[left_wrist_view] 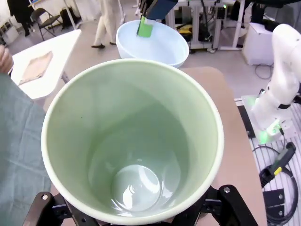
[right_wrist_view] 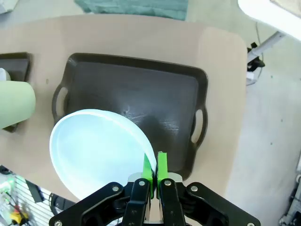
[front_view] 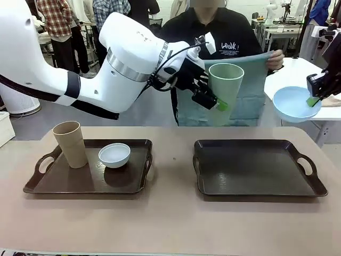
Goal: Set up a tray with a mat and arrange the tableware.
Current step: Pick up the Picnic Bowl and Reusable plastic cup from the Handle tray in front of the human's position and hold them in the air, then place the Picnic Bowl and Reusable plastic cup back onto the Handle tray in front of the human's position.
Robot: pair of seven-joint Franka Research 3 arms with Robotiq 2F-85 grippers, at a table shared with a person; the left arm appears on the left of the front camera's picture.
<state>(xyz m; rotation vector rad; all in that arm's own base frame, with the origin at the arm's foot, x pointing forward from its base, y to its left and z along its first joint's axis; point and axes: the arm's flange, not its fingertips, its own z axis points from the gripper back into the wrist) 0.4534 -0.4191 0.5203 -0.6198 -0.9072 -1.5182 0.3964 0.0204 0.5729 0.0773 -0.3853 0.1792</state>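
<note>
From the front, the left gripper [front_view: 219, 104] held the pale green cup [front_view: 226, 84] in wide-set fingers above the table's middle, and the right gripper [front_view: 313, 101] pinched the light blue bowl [front_view: 292, 104] by its rim at far right, while the tan cup [front_view: 70, 144] and white bowl [front_view: 114, 154] sat on the left tray [front_view: 80, 184]. Left wrist: the cup's open mouth faced the lens. Right wrist: the green pads [right_wrist_view: 162, 164] clamped tight on the bowl's rim, with the right tray [right_wrist_view: 141, 89] lying below.

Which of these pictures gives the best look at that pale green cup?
The front view: the pale green cup shows side-on, almost whole, held aloft in the left jaws. The left wrist view looks straight into the cup; the right wrist view catches part at its left edge.
</note>
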